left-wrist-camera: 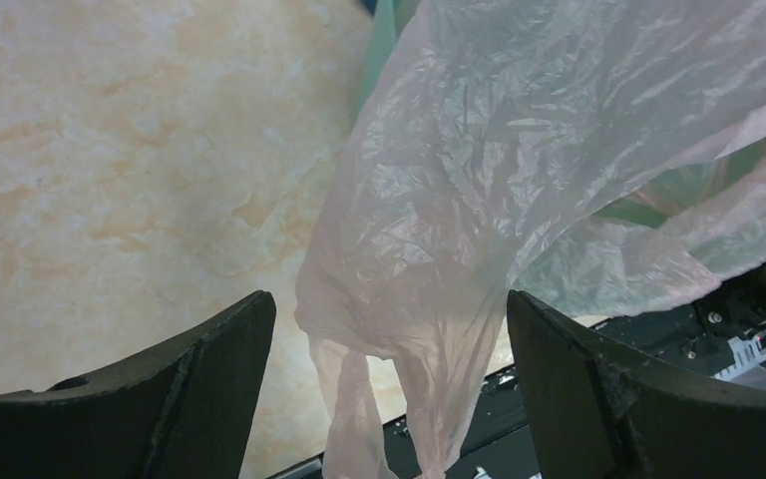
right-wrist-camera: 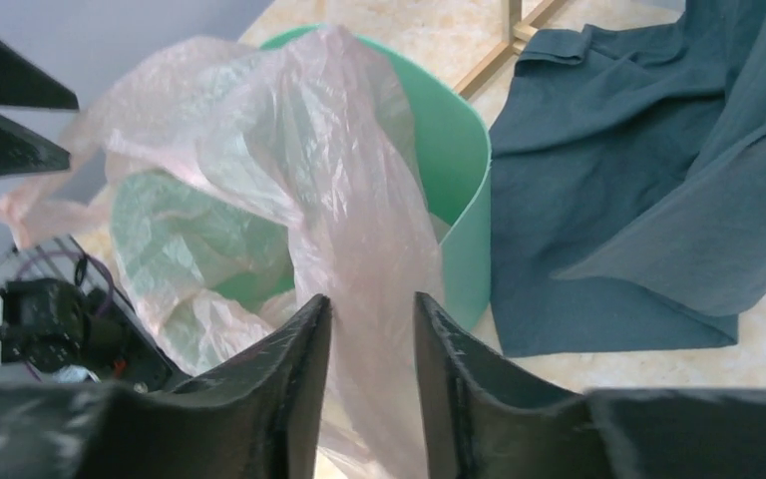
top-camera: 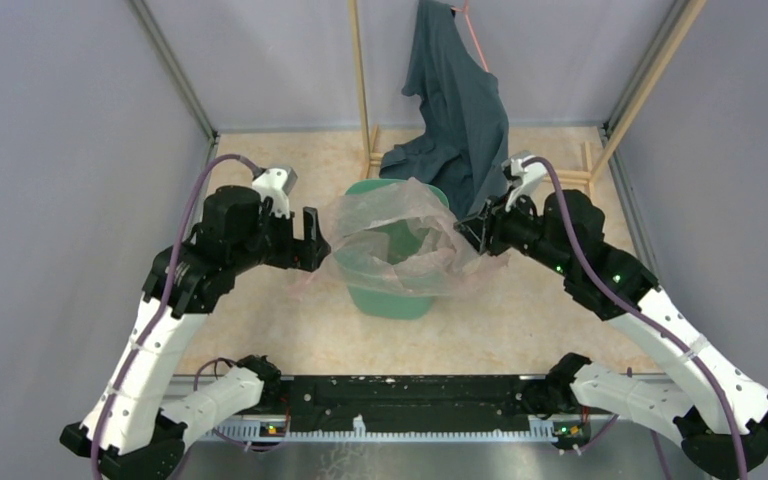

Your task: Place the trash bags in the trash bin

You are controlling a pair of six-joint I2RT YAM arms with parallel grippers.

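The pale pink trash bag point(top-camera: 400, 235) lies crumpled over the mouth of the mint-green trash bin point(top-camera: 390, 300), spilling past its rim on both sides. My left gripper point(top-camera: 312, 240) is at the bin's left side, jaws wide open. In the left wrist view a hanging fold of the bag point(left-wrist-camera: 479, 200) droops between the fingers of the left gripper point(left-wrist-camera: 387, 296) without touching them. My right gripper point(top-camera: 472, 232) is at the bin's right rim. In the right wrist view its jaws point(right-wrist-camera: 371, 296) stand narrowed, a gap still between them, with a strand of the bag point(right-wrist-camera: 339, 180) running through that gap.
A dark teal-grey garment point(top-camera: 460, 110) hangs from a wooden rack point(top-camera: 360, 80) behind the bin and drapes onto the floor beside the bin's right side point(right-wrist-camera: 638, 180). Grey walls close in on left and right. The black base rail point(top-camera: 410, 395) runs along the near edge.
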